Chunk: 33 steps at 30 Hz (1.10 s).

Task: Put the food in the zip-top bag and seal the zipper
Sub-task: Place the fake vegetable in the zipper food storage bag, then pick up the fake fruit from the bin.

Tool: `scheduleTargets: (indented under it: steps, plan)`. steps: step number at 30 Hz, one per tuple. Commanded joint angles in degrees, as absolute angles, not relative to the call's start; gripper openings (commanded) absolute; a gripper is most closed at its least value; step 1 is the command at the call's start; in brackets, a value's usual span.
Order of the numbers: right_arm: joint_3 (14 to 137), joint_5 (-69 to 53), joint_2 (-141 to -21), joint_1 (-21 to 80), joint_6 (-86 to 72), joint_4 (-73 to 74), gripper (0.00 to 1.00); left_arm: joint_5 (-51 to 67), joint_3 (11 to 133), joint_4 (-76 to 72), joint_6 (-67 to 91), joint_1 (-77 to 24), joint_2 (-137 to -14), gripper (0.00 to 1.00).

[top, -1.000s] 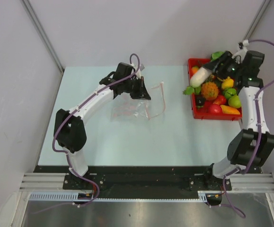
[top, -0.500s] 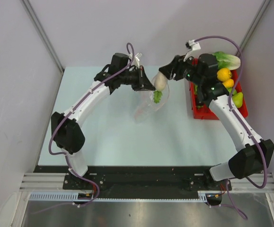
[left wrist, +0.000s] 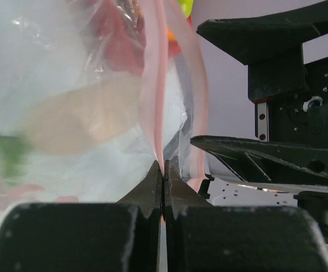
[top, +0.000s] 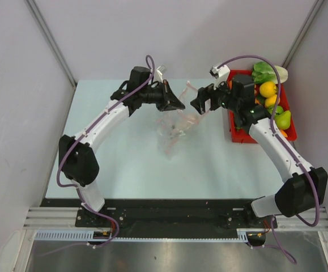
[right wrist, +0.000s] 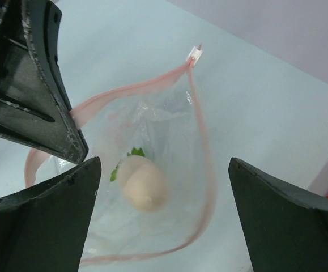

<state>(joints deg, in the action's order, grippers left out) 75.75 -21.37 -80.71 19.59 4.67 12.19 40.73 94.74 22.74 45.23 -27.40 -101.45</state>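
Right wrist view: the right gripper is spread wide with nothing held, poised over the mouth of the zip-top bag, in which one pale, green-leaved food piece is seen lying. The mouth is held up by the left gripper, clamped on the zipper, so filling is judged in hand and sealing not begun. Remaining food sits in the red tray; another pick there is called for next.
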Motion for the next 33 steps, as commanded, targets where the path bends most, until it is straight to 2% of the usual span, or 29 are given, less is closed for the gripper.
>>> scheduleTargets:
  steps: [1, 6, 12, 23, 29, 33]
  plan:
    - [76.03, -24.34, -75.94, 17.24, 4.41, 10.02, 1.00, 41.92, 93.87, 17.67, 50.88, -26.89, -99.67, 0.00]
    - [76.38, -30.13, -74.00, 6.61, -5.70, 10.44, 1.00, 39.82, 93.61, 16.53, 52.12, -27.16, -100.72, 0.00]
    - [76.64, -27.35, -78.30, -7.55, -0.28, 19.85, 1.00, 38.58, 93.34, 16.17, 52.12, -27.51, -101.86, 0.00]
    - [83.05, -19.95, -92.36, -12.13, 12.30, 21.35, 0.98, 36.92, 94.83, 17.66, 48.34, -27.51, -104.06, 0.00]
    - [92.70, -21.10, -101.49, -11.95, 17.31, 33.64, 0.92, 35.42, 96.06, 19.42, 44.21, -27.51, -104.94, 0.00]
    - [94.22, -18.47, -103.97, -11.95, 15.65, 35.60, 0.95, 34.98, 95.63, 19.51, 43.33, -27.51, -104.94, 0.00]
